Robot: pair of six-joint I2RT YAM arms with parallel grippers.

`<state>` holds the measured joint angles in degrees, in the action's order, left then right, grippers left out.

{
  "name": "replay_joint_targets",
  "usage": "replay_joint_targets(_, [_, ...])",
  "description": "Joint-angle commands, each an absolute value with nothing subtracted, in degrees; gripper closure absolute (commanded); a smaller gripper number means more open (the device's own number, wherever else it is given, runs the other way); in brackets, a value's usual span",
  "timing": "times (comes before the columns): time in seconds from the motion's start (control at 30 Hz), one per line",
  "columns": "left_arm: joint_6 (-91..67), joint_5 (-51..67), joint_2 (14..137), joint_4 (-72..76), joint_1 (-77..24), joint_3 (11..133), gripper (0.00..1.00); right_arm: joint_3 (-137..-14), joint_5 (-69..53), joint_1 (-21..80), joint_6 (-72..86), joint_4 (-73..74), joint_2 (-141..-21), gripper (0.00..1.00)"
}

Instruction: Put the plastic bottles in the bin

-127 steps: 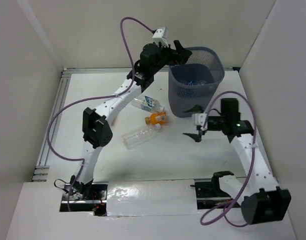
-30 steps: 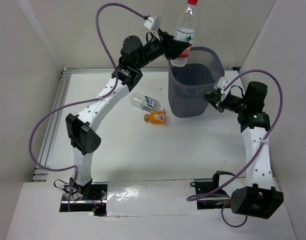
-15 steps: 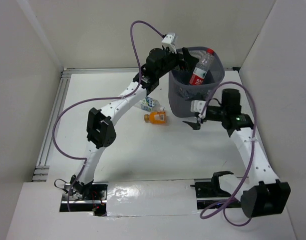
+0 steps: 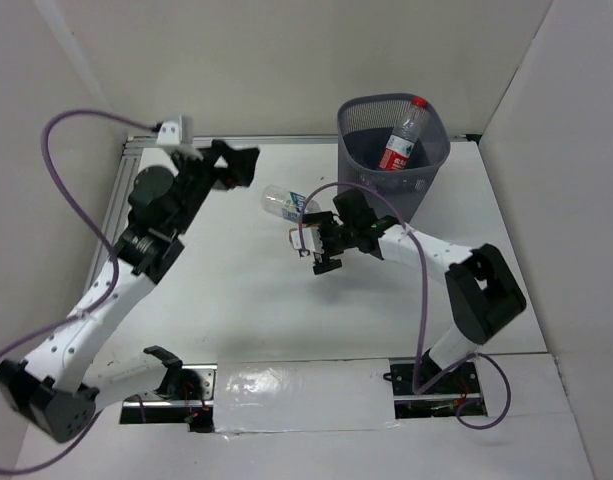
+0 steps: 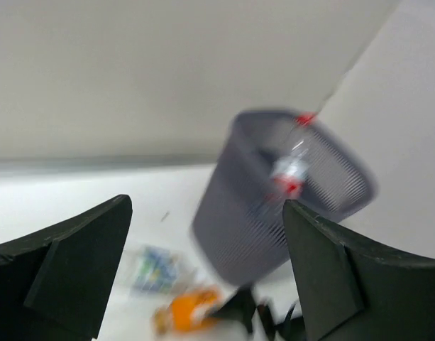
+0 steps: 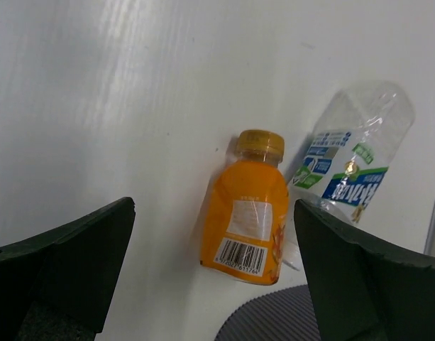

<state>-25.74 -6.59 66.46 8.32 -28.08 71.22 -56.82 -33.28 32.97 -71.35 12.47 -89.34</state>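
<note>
The dark mesh bin (image 4: 381,98) stands at the back right, and the red-labelled bottle (image 4: 400,137) leans inside it. A blue-labelled bottle (image 4: 289,203) lies on the table to the left of the bin. My right gripper (image 4: 314,245) is open and hovers just above the stubby orange bottle (image 6: 245,213), which lies between the open jaws in the right wrist view (image 6: 217,284); the blue-labelled bottle (image 6: 352,156) lies beside it. My left gripper (image 4: 248,168) is open and empty, left of the bottles. The blurred left wrist view shows the bin (image 5: 274,206) and the orange bottle (image 5: 185,309).
White walls enclose the table on the left, back and right. A metal rail (image 4: 111,230) runs along the left edge. Purple cables loop off both arms. The right arm's forearm (image 4: 426,250) lies across the table in front of the bin.
The left gripper has let go of the red-labelled bottle, which now rests in the bin, and swung back left. The right arm has reached left over the orange bottle.
</note>
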Motion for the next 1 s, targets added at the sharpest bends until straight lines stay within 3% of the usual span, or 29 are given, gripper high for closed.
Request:
replay_joint_targets(0.0, [-28.5,-10.0,58.5,-1.0,-26.3,55.1,0.0,-61.7,-25.0,33.7,-69.4,7.1,-93.4,0.0])
replay_joint_targets(0.27, [-36.3,-12.0,43.3,-6.6,-25.8,36.5,0.0,-65.0,-14.0,36.0,-67.5,1.9,-105.4,0.03])
replay_joint_targets(0.4, [-38.2,-11.5,43.4,-4.3,-25.8,35.3,0.0,-70.0,-11.8,36.7,-67.5,8.5,-111.3,0.27])
replay_joint_targets(0.43, [-38.2,-11.5,44.6,-4.3,-25.8,35.3,0.0,-71.0,-11.2,36.7,-67.5,9.9,-111.9,0.44])
replay_joint_targets(0.47, [-38.9,-10.4,45.5,-3.4,-25.2,36.0,0.0,-71.5,-11.8,36.7,-67.5,10.7,-111.9,0.52])
replay_joint_targets(0.57, [-39.7,-8.8,49.6,-1.2,-24.4,37.7,0.0,-71.5,-17.9,36.7,-68.5,15.2,-108.0,0.64])
replay_joint_targets(0.77, [-46.0,-6.1,60.1,3.5,-19.0,42.7,0.0,-77.8,-46.0,35.1,-74.6,38.7,-92.0,0.69])
replay_joint_targets(0.9, [-53.7,2.5,70.3,8.9,-13.8,49.8,0.0,-78.3,-47.8,35.1,-63.5,33.1,-81.1,0.69])
replay_joint_targets(0.97, [-55.2,5.1,77.9,9.8,-12.7,53.9,0.0,-80.0,-42.8,35.1,-58.8,26.2,-76.2,0.69])
